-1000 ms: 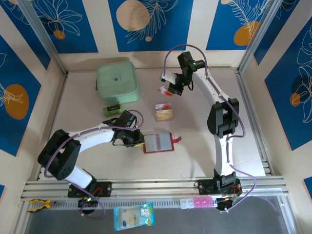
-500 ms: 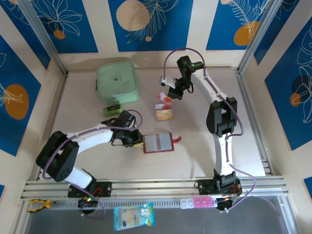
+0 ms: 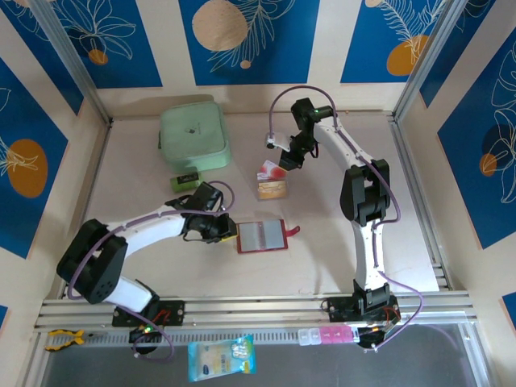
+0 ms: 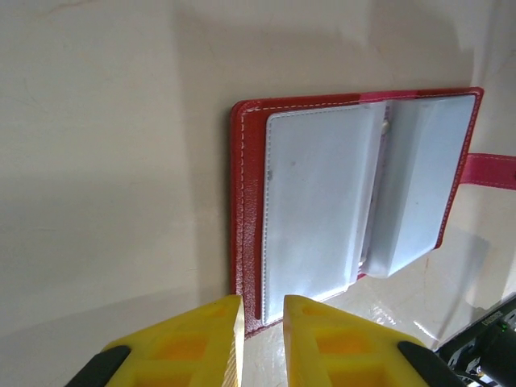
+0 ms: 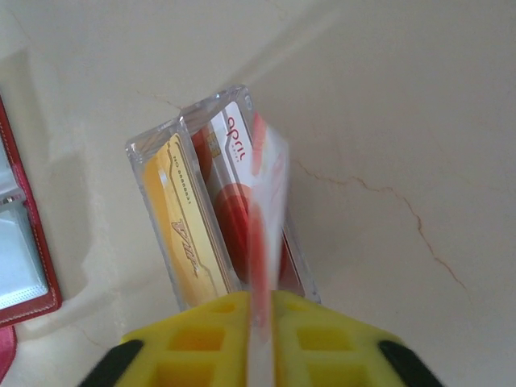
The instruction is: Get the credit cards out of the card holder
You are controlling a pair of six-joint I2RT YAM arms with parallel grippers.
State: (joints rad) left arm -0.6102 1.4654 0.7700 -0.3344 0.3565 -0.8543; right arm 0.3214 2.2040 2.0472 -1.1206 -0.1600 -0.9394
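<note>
Left jaws hover at the leather card holder's edge, right jaws pinch a thin credit card [image 5: 264, 177].

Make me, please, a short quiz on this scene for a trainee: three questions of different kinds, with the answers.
1. True or false: the card holder lies shut on the table.
2. Fill in: the tan-gold card stands in a clear box, next to a white card with a ___ mark.
3. Choose one: the tips of the left gripper are at
A. the card holder's red edge
B. the clear box
C. the tan-gold card

Key: 1 false, it lies open with its pale sleeves up; 2 red; 3 A.
</note>
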